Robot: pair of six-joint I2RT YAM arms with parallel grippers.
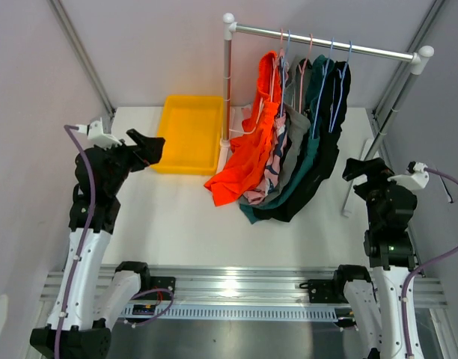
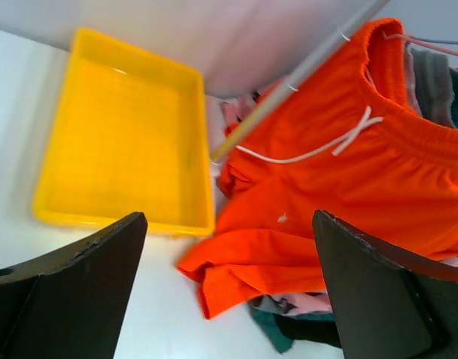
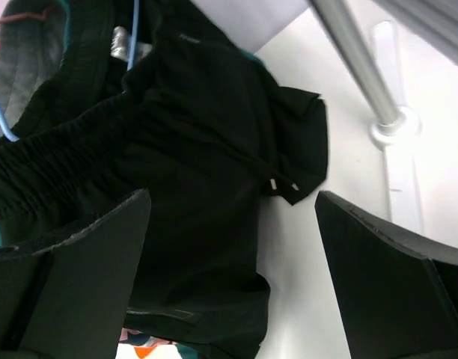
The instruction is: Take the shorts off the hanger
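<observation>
Five shorts hang on hangers from a metal rail [image 1: 326, 43], their lower ends draped on the white table. From left: orange shorts [image 1: 248, 161], pink patterned shorts [image 1: 268, 176], grey shorts [image 1: 292, 146], dark teal shorts [image 1: 307, 153] and black shorts [image 1: 326, 149]. My left gripper [image 1: 150, 143] is open and empty, left of the rack, facing the orange shorts [image 2: 326, 194]. My right gripper [image 1: 358, 168] is open and empty, just right of the black shorts [image 3: 191, 194].
A yellow tray [image 1: 188, 134] lies on the table left of the rack's white post [image 1: 227, 82]; it also shows in the left wrist view [image 2: 117, 142]. The rack's right post and foot [image 3: 390, 123] stand close to my right gripper.
</observation>
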